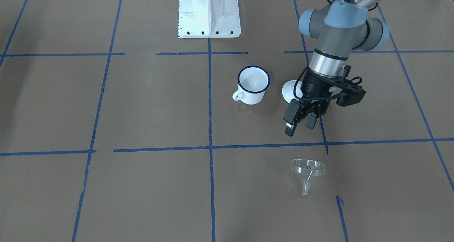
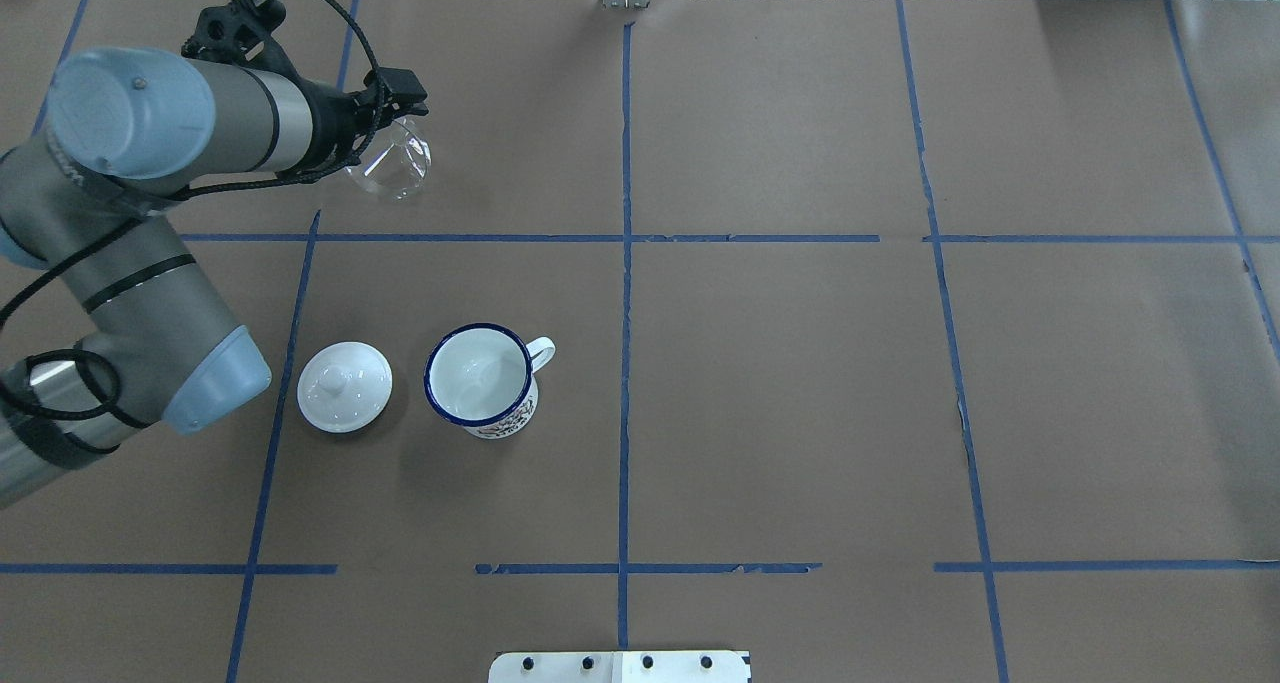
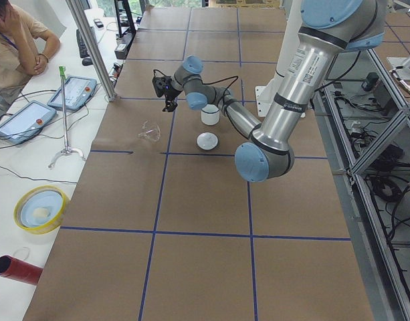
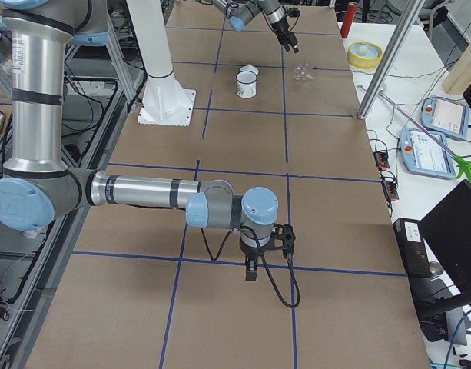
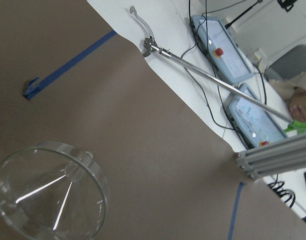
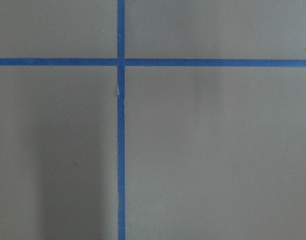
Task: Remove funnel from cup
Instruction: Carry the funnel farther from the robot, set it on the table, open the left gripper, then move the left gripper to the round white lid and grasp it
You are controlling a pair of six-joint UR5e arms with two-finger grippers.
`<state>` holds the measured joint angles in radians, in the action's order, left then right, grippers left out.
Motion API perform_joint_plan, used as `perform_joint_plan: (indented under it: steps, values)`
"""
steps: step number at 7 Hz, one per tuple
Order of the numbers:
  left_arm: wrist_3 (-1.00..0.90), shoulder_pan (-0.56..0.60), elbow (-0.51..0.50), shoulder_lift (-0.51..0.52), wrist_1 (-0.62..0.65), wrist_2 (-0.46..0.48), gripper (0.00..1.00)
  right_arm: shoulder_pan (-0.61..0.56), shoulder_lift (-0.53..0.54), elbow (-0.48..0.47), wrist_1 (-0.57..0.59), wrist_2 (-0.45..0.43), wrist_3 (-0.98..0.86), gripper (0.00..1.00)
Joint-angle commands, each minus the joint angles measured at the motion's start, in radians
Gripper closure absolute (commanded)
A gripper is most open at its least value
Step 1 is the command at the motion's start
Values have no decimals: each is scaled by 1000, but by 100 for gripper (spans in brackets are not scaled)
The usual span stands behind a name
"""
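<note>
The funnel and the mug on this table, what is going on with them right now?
The funnel lies on its side, out of the cup and apart from it. The cup stands upright and empty, a white lid beside it. The left gripper hangs above the table near the funnel, jaws open, holding nothing. The right gripper is far off at the table's other end; its jaws are open.

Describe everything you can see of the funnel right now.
The funnel is clear plastic: a wide round cone, a short narrow spout, a small tab on the rim. It lies tipped on its side on the brown paper, out of the cup and apart from it. The left hand hovers open nearby, not touching it.
</note>
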<state>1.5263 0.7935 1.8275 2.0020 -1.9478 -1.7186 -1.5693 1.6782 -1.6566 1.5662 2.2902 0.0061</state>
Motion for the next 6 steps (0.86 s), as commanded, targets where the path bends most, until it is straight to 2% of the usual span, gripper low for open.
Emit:
perform_joint_plan:
  steps: [1, 2, 3, 4, 5, 6]
  values:
    - [-296, 26, 229, -87, 351, -105, 0, 0, 0, 0, 0, 0, 0, 0]
    - [-387, 26, 325, -209, 381, -158, 0, 0, 0, 0, 0, 0, 0, 0]
    - [-393, 21, 404, -291, 359, -217, 0, 0, 0, 0, 0, 0, 0, 0]
    - [-382, -14, 401, -305, 359, -260, 0, 0, 0, 0, 0, 0, 0, 0]
    - [-382, -38, 345, -302, 351, -262, 0, 0, 0, 0, 0, 0, 0, 0]
    - [-380, -68, 257, -299, 260, -262, 0, 0, 0, 0, 0, 0, 0, 0]
